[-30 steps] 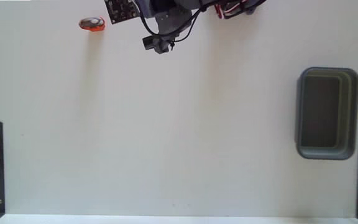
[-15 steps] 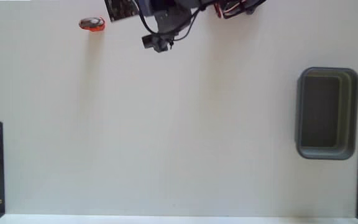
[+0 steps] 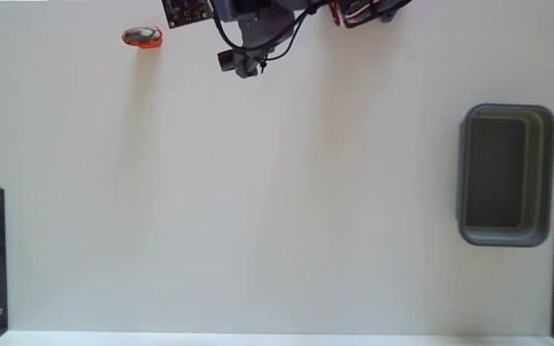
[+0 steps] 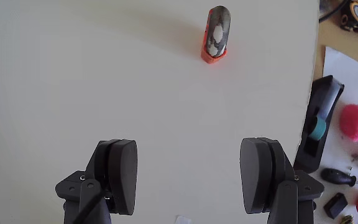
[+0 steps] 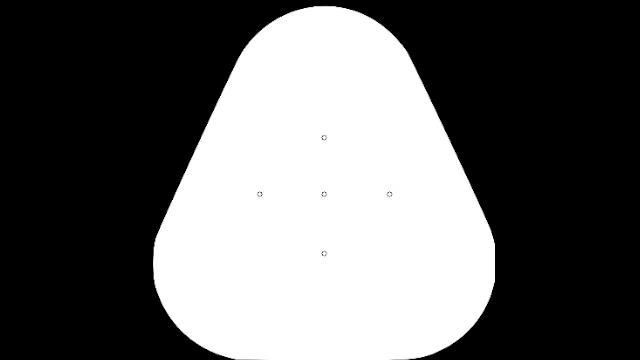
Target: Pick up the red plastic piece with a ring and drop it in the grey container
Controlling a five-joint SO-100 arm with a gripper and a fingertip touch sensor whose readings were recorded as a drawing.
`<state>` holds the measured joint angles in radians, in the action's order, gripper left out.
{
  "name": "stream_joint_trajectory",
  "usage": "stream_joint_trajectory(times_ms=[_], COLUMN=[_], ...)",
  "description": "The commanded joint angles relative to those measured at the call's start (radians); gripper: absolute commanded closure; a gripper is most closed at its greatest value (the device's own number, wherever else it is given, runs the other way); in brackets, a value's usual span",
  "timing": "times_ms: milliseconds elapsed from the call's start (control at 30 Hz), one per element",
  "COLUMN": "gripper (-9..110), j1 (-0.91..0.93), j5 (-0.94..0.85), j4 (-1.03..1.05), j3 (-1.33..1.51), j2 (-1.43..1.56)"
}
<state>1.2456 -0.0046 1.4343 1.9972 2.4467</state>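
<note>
Tool (image 4: 188, 177) spread wide, empty, above bare counter (image 3: 277, 192). Red plastic piece with a ring (image 4: 215, 36) ahead near counter's far edge, seemingly standing on end. Grey container (image 3: 506, 175) at opposite edge. Risk: clipped approach topples piece.

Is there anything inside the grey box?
The rectangular dark grey plastic tray looks empty; only its darker floor shows. The small red plastic ring piece still lies on the table far away.
</note>
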Motion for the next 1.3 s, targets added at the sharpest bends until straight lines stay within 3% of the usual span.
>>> stream_joint_trajectory(times_ms=[0,1267], gripper=[-9,-9], j1=[0.022,0.022], j5=[0.005,0.005], j4=[-0.008,-0.307], j3=[0.002,-0.140], j2=[0.029,-0.411])
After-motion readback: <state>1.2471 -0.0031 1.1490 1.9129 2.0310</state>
